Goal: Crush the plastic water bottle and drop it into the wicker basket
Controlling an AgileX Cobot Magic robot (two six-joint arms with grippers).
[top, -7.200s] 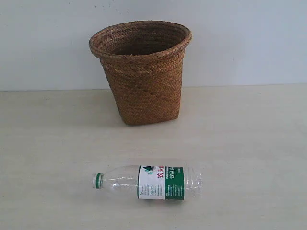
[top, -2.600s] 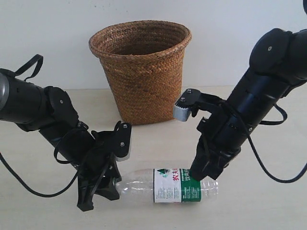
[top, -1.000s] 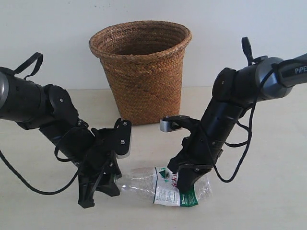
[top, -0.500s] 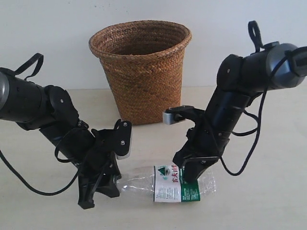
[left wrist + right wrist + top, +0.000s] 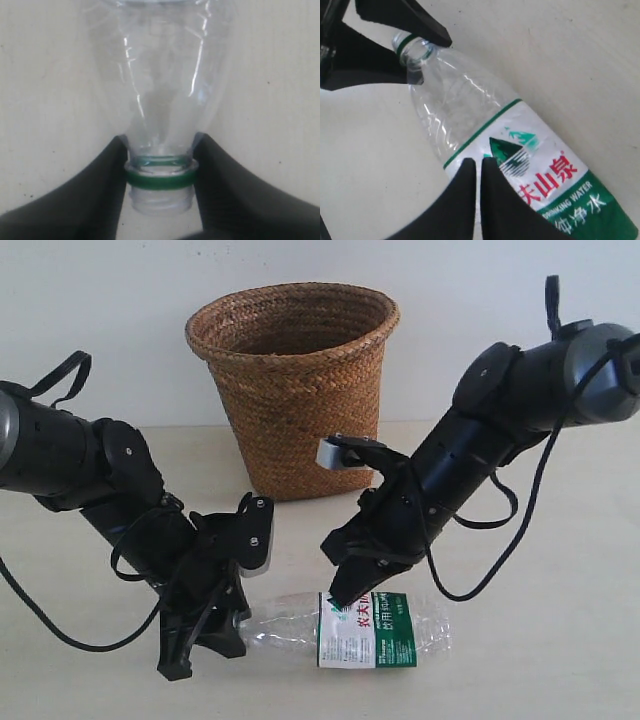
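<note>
The bottle (image 5: 365,630) lies on its side at lower centre of the frame, neck pointing left. It is clear and lightly creased, with a green-and-white label and a green neck ring. The basket (image 5: 295,390), brown wicker, stands upright at upper centre.

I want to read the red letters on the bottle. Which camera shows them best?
The right wrist view: the plastic water bottle's label is close, its red characters large and sharp. The exterior view shows them tiny. The left wrist view shows only the clear neck, no label.
</note>
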